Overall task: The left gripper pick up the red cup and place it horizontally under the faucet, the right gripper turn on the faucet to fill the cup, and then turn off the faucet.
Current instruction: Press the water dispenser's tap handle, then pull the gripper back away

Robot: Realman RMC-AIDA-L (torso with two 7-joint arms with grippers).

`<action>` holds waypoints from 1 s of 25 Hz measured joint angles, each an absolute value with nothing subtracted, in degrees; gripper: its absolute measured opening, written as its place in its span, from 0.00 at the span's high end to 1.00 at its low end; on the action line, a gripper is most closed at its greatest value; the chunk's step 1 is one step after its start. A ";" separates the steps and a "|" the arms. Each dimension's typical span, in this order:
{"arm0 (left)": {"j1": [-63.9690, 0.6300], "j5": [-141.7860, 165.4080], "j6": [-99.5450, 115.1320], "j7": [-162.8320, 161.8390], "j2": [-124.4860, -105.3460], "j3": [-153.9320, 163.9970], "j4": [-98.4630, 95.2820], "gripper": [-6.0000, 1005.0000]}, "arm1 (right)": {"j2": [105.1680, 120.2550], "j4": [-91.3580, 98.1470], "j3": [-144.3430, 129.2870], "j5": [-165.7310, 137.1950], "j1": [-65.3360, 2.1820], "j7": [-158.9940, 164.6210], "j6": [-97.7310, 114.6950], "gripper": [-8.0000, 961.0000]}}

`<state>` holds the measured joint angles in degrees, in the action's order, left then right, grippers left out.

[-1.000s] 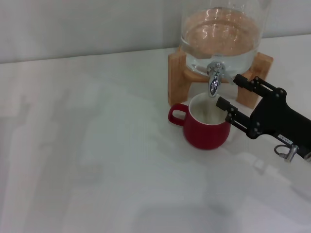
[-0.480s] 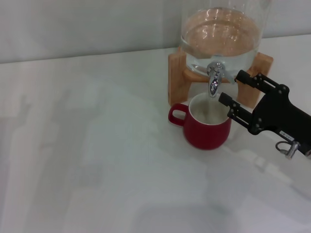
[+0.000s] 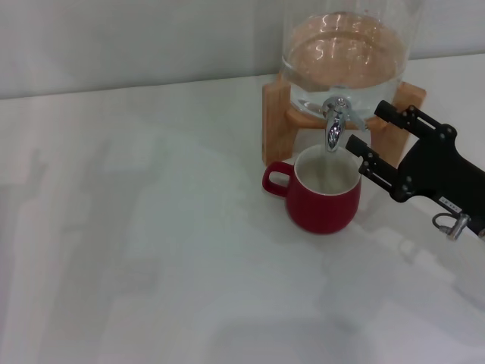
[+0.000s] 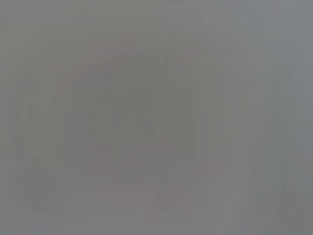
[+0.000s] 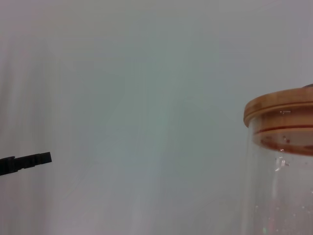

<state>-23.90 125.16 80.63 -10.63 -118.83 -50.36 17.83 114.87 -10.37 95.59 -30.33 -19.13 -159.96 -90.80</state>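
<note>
Red cup [image 3: 323, 197]: upright under the faucet [image 3: 334, 129]
Right gripper [image 3: 366, 129]: reaching in beside faucet, fingers spread, holding nothing
Left gripper: unseen

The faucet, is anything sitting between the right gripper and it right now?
Nothing visible does. In the head view the right gripper hangs open just right of the faucet, with bare space between them. The red cup stands below the spout, not in that path.

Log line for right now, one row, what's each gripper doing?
cup: red cup upright under faucet | right gripper: open, beside faucet, not gripping | left gripper: not in view | phase: approaching lever
</note>
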 joint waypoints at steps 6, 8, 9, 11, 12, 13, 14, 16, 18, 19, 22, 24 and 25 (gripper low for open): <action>-23.94 125.15 80.63 -10.63 -118.83 -50.36 17.85 0.12 | 114.93 -10.37 95.34 -30.47 -19.42 -159.96 -90.09 0.36; -24.03 125.15 80.63 -10.63 -118.86 -50.36 17.85 0.12 | 114.94 -10.37 95.34 -30.46 -19.48 -159.96 -89.91 0.36; -24.05 125.16 80.63 -10.63 -118.88 -50.36 17.85 0.12 | 114.95 -10.37 95.34 -30.46 -19.57 -159.96 -89.76 0.36; -24.08 125.15 80.63 -10.63 -118.89 -50.36 17.85 0.12 | 114.95 -10.37 95.37 -30.45 -19.80 -159.96 -89.42 0.36; -24.10 125.15 80.63 -10.63 -118.90 -50.36 17.85 0.12 | 114.96 -10.38 95.39 -30.44 -19.87 -159.96 -89.29 0.36; -24.13 125.16 80.63 -10.63 -118.90 -50.36 17.84 0.12 | 114.96 -10.37 95.43 -30.44 -19.93 -159.96 -89.21 0.36; -24.17 125.15 80.62 -10.63 -118.91 -50.36 17.84 0.12 | 114.97 -10.37 95.50 -30.43 -20.01 -159.98 -89.06 0.36; -24.23 125.15 80.61 -10.63 -118.92 -50.36 17.84 0.12 | 115.00 -10.37 95.57 -30.39 -20.11 -160.06 -88.88 0.36; -24.26 125.15 80.58 -10.63 -118.92 -50.36 17.84 0.12 | 115.04 -10.37 95.63 -30.32 -20.18 -160.47 -88.71 0.36; -24.26 125.15 80.58 -10.63 -118.92 -50.36 17.84 0.12 | 115.04 -10.37 95.63 -30.32 -20.18 -160.47 -88.71 0.36; -24.26 125.15 80.58 -10.63 -118.92 -50.36 17.84 0.12 | 115.05 -10.38 95.63 -30.32 -20.24 -160.71 -88.42 0.36; -24.27 125.15 80.58 -10.63 -118.92 -50.36 17.84 0.12 | 115.05 -10.46 95.63 -30.32 -20.24 -160.72 -88.30 0.36; -24.29 125.15 80.58 -10.63 -118.92 -50.36 17.84 0.12 | 115.05 -10.53 95.63 -30.32 -20.24 -160.73 -88.23 0.36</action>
<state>-24.29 125.15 80.58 -10.63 -118.92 -50.36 17.84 115.05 -10.53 95.63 -30.32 -20.24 -160.73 -88.23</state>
